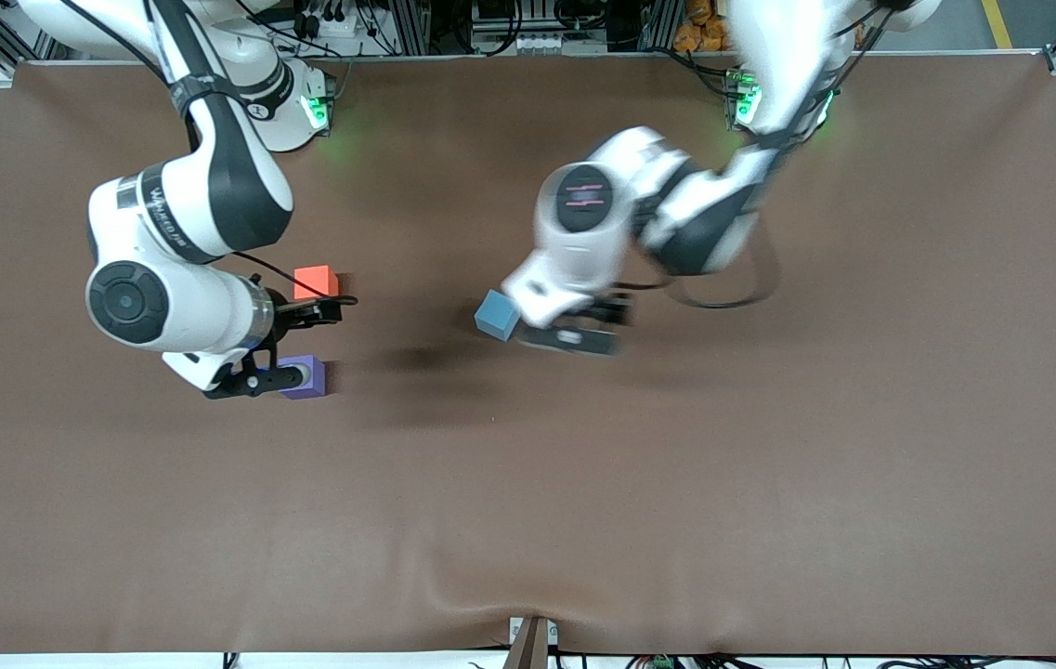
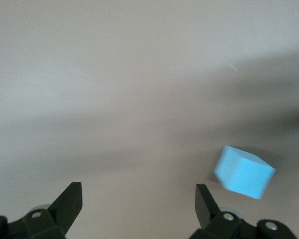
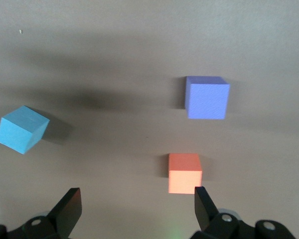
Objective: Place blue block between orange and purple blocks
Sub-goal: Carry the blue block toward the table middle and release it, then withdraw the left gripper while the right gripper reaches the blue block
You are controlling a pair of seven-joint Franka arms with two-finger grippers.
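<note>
The blue block (image 1: 497,315) sits skewed on the brown table, well toward the left arm's end from the other two cubes. The orange block (image 1: 315,281) lies farther from the front camera than the purple block (image 1: 306,376), with a gap between them. My left gripper (image 1: 597,325) is open and empty just beside the blue block (image 2: 244,172), which is outside its jaws (image 2: 139,204). My right gripper (image 1: 300,344) is open and empty over the gap between the orange (image 3: 185,173) and purple (image 3: 207,97) blocks. The right wrist view also shows the blue block (image 3: 21,128).
The brown cloth-covered table (image 1: 676,511) carries only the three cubes. Both arms' elbows hang over the half of the table farthest from the front camera.
</note>
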